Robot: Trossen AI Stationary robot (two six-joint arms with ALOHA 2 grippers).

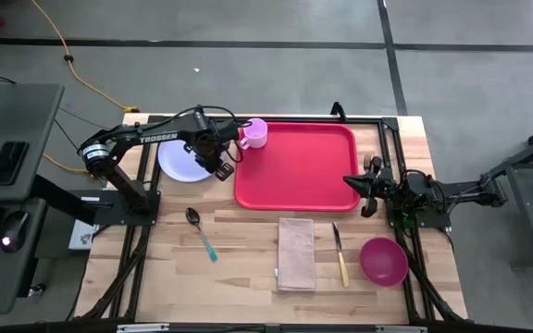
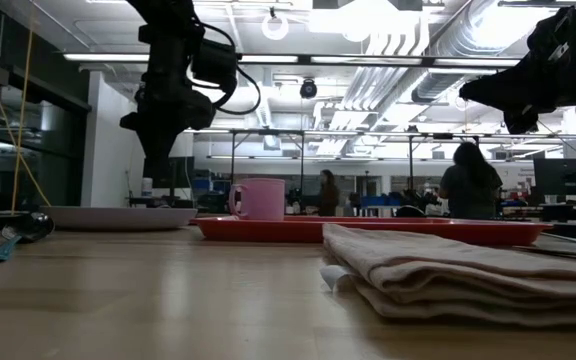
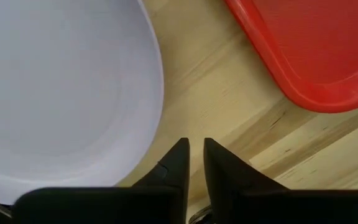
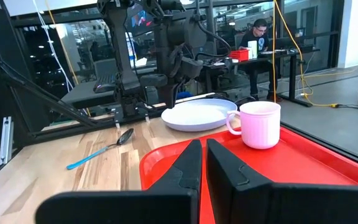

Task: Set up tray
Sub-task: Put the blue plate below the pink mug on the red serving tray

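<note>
Table: light wood [image 1: 248, 277], open workshop seen behind.
Tray [image 1: 296, 166]: bright red, rimmed, rounded corners; placed far-centre; pink mug [image 1: 254, 134] held in its far-left corner.
Bowl [image 1: 383, 261]: magenta, near right.
Left gripper [image 1: 222, 166]: fingers slightly parted, nothing grasped, between white plate [image 1: 181, 163] and tray.
Right gripper [image 1: 363, 192]: clenched, nothing held, at tray's right edge.

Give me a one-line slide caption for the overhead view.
Pink mug sits in red tray; left gripper hovers beside white plate.

plate [image 1: 181, 163], spoon [image 1: 200, 232], napkin [image 1: 296, 253], knife [image 1: 340, 254], bowl [image 1: 383, 261]
</note>
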